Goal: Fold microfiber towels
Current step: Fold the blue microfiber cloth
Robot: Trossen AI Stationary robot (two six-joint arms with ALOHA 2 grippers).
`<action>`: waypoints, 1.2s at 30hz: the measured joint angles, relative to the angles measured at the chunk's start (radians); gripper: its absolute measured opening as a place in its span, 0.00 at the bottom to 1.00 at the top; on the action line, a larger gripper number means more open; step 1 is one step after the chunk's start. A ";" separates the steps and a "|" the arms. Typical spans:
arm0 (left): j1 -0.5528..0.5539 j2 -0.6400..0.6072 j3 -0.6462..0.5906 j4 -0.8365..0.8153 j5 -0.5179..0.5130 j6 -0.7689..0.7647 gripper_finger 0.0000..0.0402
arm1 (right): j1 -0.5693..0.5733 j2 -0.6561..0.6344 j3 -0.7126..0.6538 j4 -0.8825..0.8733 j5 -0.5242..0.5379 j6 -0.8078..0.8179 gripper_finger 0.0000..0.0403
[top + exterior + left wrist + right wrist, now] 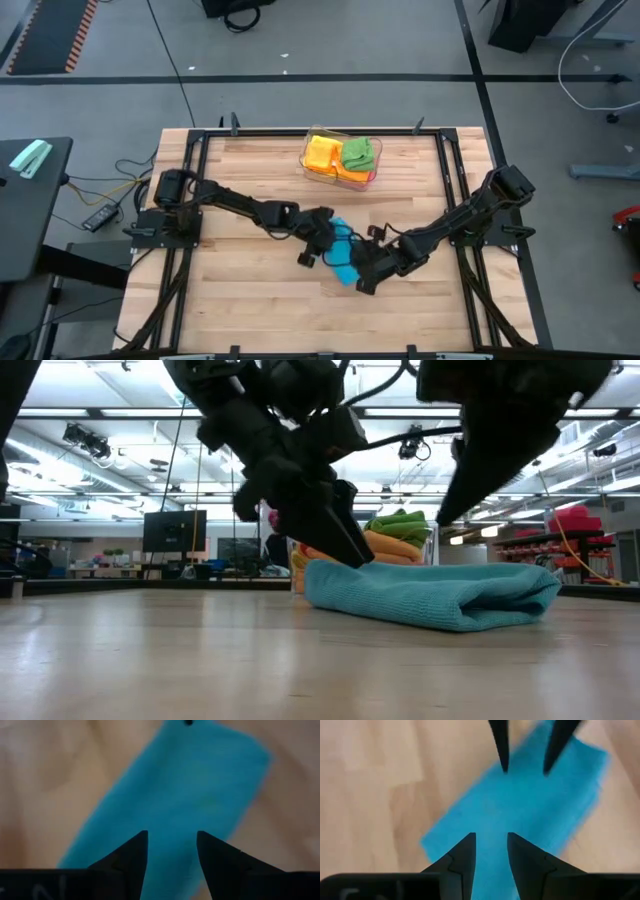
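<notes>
Wooden desk (250, 290), plank top in a dark metal frame, fills the middle of the high view. Blue towel (343, 255), folded into a long narrow strip, lies flat on the desk just right of centre and slightly below the middle of that frame; in the low view it sits centre-right as a thick turquoise bundle with a rounded fold on its right end. Left claw (322, 243), reaching in from the left side, sits at the towel's left edge, its fingers (131, 855) spread apart with the blue cloth showing between them, not clamped on anything. Right claw (368, 272), coming in from the right, hovers over the towel's lower-right end; its fingers (465, 855) stand parted by a narrow gap with the cloth below them, and no fold is pinched between them. Clear plastic tray (320, 176), upper centre of the high view near the desk's far edge, holds further folded cloths: yellow towel (321, 150), orange towel (322, 164) and green towel (359, 152). Grey floor surrounds the desk.
</notes>
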 joint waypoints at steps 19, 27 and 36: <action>-0.150 -0.039 0.001 -0.097 -0.048 -0.167 0.47 | 0.176 0.089 -0.131 0.296 0.109 -0.560 0.56; -0.157 -0.052 0.000 -0.080 -0.052 -0.218 0.43 | 0.189 0.142 -0.131 0.253 0.223 -0.677 0.54; -0.157 -0.052 0.000 -0.085 -0.051 -0.228 0.43 | 0.162 0.142 -0.165 0.255 0.209 -0.759 0.50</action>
